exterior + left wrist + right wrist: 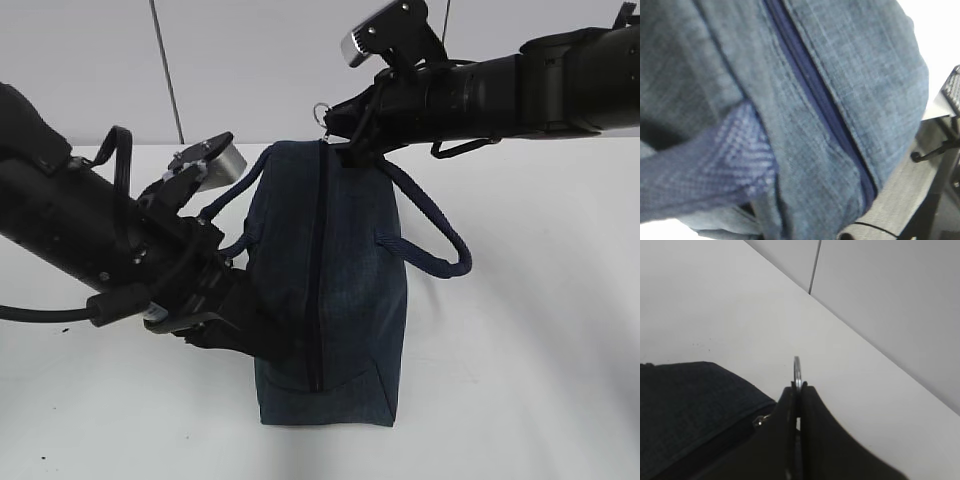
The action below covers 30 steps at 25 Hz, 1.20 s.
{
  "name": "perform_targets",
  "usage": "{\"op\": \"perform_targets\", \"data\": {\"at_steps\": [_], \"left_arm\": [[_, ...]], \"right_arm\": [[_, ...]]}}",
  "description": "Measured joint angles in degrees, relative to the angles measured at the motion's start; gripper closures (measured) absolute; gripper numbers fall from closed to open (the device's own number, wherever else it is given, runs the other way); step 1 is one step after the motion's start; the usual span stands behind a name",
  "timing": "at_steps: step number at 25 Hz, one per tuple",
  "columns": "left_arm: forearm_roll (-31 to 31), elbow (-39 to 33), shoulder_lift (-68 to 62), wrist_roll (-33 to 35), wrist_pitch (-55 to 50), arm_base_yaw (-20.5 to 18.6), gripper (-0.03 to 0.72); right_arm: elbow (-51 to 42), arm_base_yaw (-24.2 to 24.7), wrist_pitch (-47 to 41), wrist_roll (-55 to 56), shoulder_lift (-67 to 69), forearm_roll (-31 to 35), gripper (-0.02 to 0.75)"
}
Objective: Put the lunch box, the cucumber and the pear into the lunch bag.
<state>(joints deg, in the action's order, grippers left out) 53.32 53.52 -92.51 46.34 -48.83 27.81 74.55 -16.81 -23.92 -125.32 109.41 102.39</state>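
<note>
The dark navy lunch bag (350,300) stands in the middle of the white table, with its zipper (319,270) running along the top and looking closed. My right gripper (335,120) is at the bag's far end, shut on the zipper's ring pull (797,371). My left gripper (225,325) presses into the bag's lower left side. The left wrist view is filled with bag fabric (865,75), the zipper (825,110) and a handle strap (715,160), and a fold bunches where the jaws are. The lunch box, cucumber and pear are out of view.
The bag's two loop handles (430,240) hang out to either side. The white table (530,380) ends at a pale wall with a thin cable (165,70) behind it. The right arm spans the upper right above the table.
</note>
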Motion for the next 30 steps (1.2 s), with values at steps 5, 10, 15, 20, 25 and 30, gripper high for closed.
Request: {"op": "perform_targets", "data": {"at_steps": [5, 10, 15, 20, 25, 30], "left_arm": [[3.4, 0.0, 0.0, -0.03, -4.64, -1.41, 0.342], [7.0, 0.0, 0.16, -0.05, -10.17, -2.22, 0.314], [8.4, 0.0, 3.73, -0.46, -12.86, -2.22, 0.312], [8.78, 0.0, 9.22, -1.41, -11.87, -2.22, 0.312], [9.14, 0.0, 12.05, -1.73, -1.64, -2.22, 0.312], [10.22, 0.13, 11.96, -1.73, 12.67, -2.22, 0.312]], "right_arm": [[0.0, 0.0, 0.0, 0.26, 0.08, 0.04, 0.732], [0.0, 0.0, -0.13, 0.35, 0.08, 0.04, 0.732], [0.0, 0.12, -0.17, 0.35, 0.08, 0.04, 0.732], [0.0, 0.12, -0.17, 0.35, 0.08, 0.04, 0.732], [0.0, 0.12, -0.26, 0.38, 0.08, 0.04, 0.732], [0.0, 0.12, -0.26, 0.38, 0.08, 0.04, 0.732]]}}
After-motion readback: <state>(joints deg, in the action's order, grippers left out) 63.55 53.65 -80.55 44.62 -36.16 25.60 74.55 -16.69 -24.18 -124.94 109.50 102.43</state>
